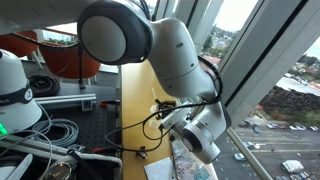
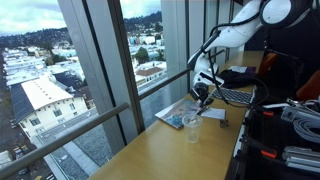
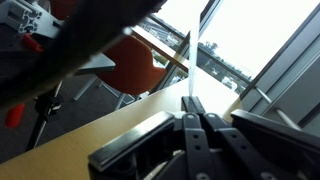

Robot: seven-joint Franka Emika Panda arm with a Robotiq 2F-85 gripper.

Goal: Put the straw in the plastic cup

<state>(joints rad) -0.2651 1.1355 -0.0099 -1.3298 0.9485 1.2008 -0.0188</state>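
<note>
The plastic cup [image 2: 192, 123] is a small clear tumbler that stands upright on the wooden table [image 2: 165, 152] beside the window. My gripper [image 2: 203, 94] hangs a little above and behind the cup. In the wrist view the two fingers [image 3: 193, 101] are pressed together on a thin pale straw [image 3: 190, 62] that sticks out past the fingertips. The cup does not show in the wrist view. In an exterior view the arm [image 1: 160, 60] takes up much of the picture and hides part of the cup.
A flat magazine [image 2: 174, 114] lies by the window next to the cup. A dark keyboard-like device [image 2: 236, 96] lies behind the gripper. Cables and equipment [image 2: 290, 130] crowd the table's inner side. Window glass and mullions [image 2: 100, 70] run along the table's edge.
</note>
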